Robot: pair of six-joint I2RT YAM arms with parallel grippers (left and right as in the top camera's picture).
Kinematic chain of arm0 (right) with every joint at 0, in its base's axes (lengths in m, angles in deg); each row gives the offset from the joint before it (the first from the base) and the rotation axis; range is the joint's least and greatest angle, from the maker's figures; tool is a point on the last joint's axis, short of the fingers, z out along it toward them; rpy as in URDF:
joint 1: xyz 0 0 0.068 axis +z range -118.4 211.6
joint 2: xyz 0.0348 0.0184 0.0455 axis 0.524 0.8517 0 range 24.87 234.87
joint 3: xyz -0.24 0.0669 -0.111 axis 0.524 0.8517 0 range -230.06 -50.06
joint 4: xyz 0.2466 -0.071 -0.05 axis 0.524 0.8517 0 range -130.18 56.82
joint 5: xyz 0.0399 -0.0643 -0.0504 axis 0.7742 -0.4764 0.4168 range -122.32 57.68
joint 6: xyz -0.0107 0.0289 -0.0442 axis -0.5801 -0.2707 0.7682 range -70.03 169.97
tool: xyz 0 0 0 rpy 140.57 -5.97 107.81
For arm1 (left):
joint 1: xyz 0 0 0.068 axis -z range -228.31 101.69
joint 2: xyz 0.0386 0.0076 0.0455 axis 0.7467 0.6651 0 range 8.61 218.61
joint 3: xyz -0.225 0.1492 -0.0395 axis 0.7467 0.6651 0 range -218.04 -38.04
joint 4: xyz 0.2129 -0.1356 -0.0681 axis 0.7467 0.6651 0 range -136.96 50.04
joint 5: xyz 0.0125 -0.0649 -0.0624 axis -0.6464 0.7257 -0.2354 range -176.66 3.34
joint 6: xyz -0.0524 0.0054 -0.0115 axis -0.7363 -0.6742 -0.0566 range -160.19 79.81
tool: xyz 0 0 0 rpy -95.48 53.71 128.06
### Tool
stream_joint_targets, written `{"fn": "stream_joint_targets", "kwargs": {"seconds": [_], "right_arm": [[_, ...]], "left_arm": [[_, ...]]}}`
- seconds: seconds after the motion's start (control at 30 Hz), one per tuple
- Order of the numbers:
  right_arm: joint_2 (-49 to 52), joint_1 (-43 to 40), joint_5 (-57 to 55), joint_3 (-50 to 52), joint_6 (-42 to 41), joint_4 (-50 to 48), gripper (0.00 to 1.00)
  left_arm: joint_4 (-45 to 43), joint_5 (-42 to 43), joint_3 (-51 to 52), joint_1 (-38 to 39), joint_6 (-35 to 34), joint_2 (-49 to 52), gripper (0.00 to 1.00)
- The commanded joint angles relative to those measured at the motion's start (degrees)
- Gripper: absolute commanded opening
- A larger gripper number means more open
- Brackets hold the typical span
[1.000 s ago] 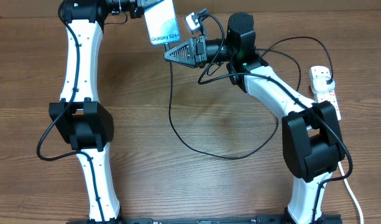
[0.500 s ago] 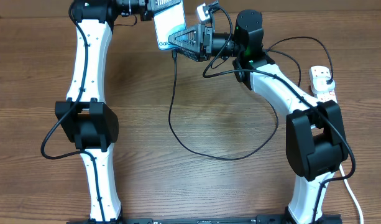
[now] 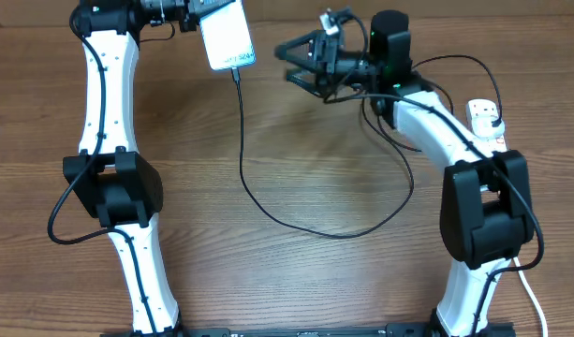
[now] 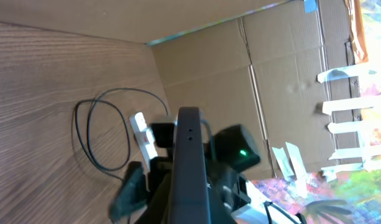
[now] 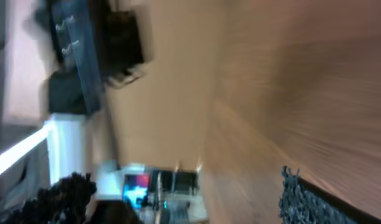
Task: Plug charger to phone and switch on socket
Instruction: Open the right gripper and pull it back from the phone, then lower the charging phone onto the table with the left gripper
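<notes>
The phone (image 3: 224, 36) is at the far side of the table, its upper end clamped between the fingers of the left gripper (image 3: 197, 11). It is stiff, slick and breakable, so a hold across its edges looks safest. The charger (image 3: 242, 140) hangs limp from the phone's lower short edge, apparently plugged in, and loops over the table (image 3: 296, 140). It is light and floppy, so it is best gripped at the rigid tip. The right gripper (image 3: 287, 63) is near the phone with its fingers apart and nothing between them. The socket (image 3: 486, 126) lies at the right edge, and being light it may slide when a switch is pressed.
</notes>
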Motion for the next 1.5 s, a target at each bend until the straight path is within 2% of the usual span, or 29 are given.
{"fn": "stream_joint_targets", "kwargs": {"seconds": [0.0,0.17,0.27,0.47,0.6,0.7,0.8,1.1,1.23,1.37,1.47], "right_arm": [[-1.77,-1.86,-6.12,-0.63,10.21,11.45,1.00],[-2.10,-4.20,-15.63,-0.63,20.90,30.97,1.00],[-4.11,-5.46,-23.30,-0.66,25.57,39.36,1.00],[-12.22,-6.23,-37.53,-0.66,30.40,46.62,1.00],[-16.28,-6.23,-40.37,-0.66,32.72,48.28,1.00],[-18.05,-6.23,-42.01,-0.66,32.72,49.20,1.00],[-18.43,-6.23,-42.10,-0.66,32.72,50.03,1.00],[-18.43,-6.23,-42.12,-0.66,32.72,51.32,1.00],[-18.43,-6.23,-42.12,-0.66,32.72,51.36,1.00],[-18.43,-6.23,-42.12,-0.63,32.72,51.87,1.00],[-18.43,-6.23,-42.38,-0.63,32.70,52.41,1.00]], "left_arm": [[-0.22,2.12,-1.16,0.09,0.92,-1.75,0.04],[0.02,1.05,-1.16,0.57,0.92,-1.75,0.04],[3.56,-3.50,-1.16,1.88,2.71,-1.75,0.04],[17.77,-11.96,-0.61,6.29,14.91,-1.73,0.04],[27.34,-17.84,2.25,9.40,22.77,-1.70,0.04],[29.83,-20.92,5.11,11.58,25.27,-1.51,0.04],[29.24,-22.34,8.66,13.51,25.55,-0.98,0.04],[16.52,-22.32,21.77,18.23,22.73,0.46,0.04],[12.02,-22.53,24.52,19.06,19.23,0.87,0.04],[6.21,-25.09,27.32,19.43,12.48,0.87,0.04],[5.49,-32.09,27.69,19.91,10.23,0.87,0.04]]}}
